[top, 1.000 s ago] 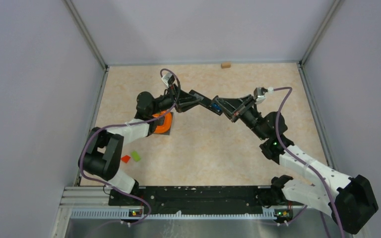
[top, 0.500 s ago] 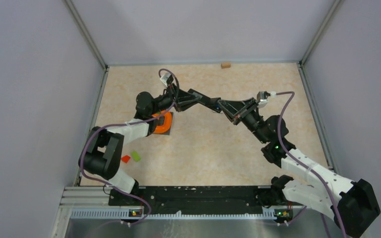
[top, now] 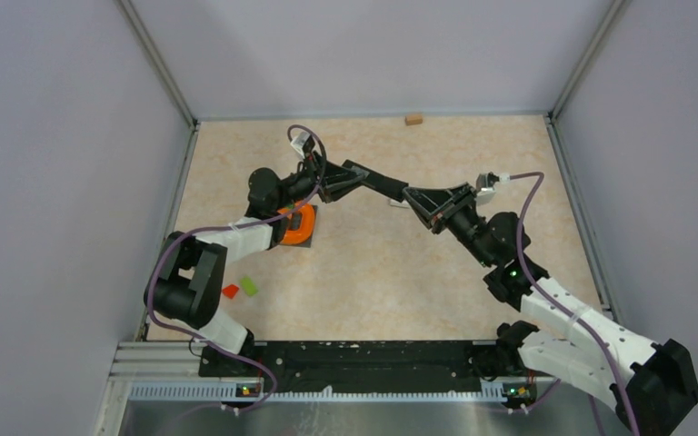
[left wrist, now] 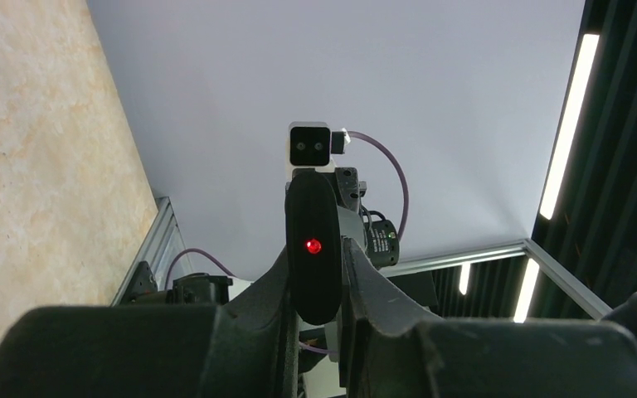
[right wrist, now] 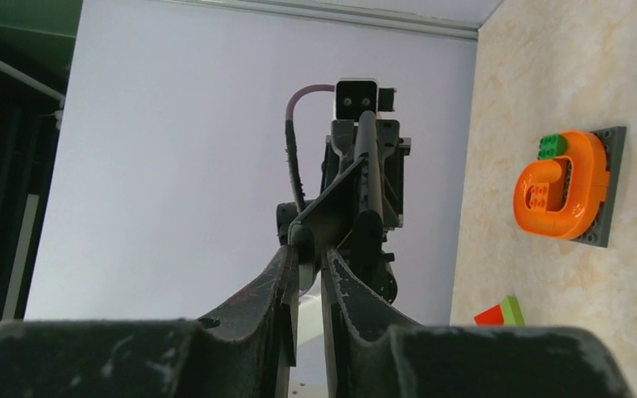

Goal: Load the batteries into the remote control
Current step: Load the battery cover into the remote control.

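The black remote control hangs in the air between my two grippers, above the table's middle. My left gripper is shut on its near end. In the left wrist view the remote stands between the fingers with a red light lit, and my left gripper clamps its sides. My right gripper meets the remote's other end. In the right wrist view my right gripper is closed to a thin gap on that end, and the remote shows edge-on. I see no batteries in any view.
An orange U-shaped piece on a grey plate lies under the left arm, also in the right wrist view. A red block and a green block lie at the near left. A small wooden block sits by the back wall.
My right gripper has drawn back to the right along the remote, so more of the remote shows. A blue spot seen near its tips earlier no longer shows. The left gripper shifted slightly left.
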Controlling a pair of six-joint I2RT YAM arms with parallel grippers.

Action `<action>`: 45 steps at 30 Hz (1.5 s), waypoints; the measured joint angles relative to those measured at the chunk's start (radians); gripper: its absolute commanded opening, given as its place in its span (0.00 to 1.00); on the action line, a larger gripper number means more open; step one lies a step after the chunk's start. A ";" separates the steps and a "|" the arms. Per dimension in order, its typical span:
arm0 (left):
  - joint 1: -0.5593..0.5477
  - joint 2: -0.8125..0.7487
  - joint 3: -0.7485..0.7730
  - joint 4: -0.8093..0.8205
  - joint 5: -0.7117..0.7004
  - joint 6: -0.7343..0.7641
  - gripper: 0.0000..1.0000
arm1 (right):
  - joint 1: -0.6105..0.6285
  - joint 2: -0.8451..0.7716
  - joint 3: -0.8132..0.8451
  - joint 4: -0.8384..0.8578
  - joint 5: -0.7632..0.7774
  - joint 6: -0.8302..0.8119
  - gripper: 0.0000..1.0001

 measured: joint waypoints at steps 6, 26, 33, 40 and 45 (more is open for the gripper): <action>0.002 0.000 0.000 -0.001 -0.007 0.003 0.00 | 0.000 -0.018 0.000 -0.069 0.021 -0.002 0.20; 0.000 0.000 -0.002 -0.029 0.003 0.008 0.00 | 0.000 -0.060 0.000 -0.216 0.058 -0.008 0.38; -0.010 0.004 -0.002 -0.032 0.005 0.018 0.00 | -0.001 -0.090 0.000 -0.269 0.074 -0.018 0.50; -0.015 0.020 -0.002 -0.047 0.012 0.028 0.00 | -0.001 -0.109 0.000 -0.304 0.098 -0.041 0.57; -0.015 0.023 -0.002 -0.052 0.013 0.031 0.00 | -0.001 -0.111 0.000 -0.317 0.108 -0.053 0.58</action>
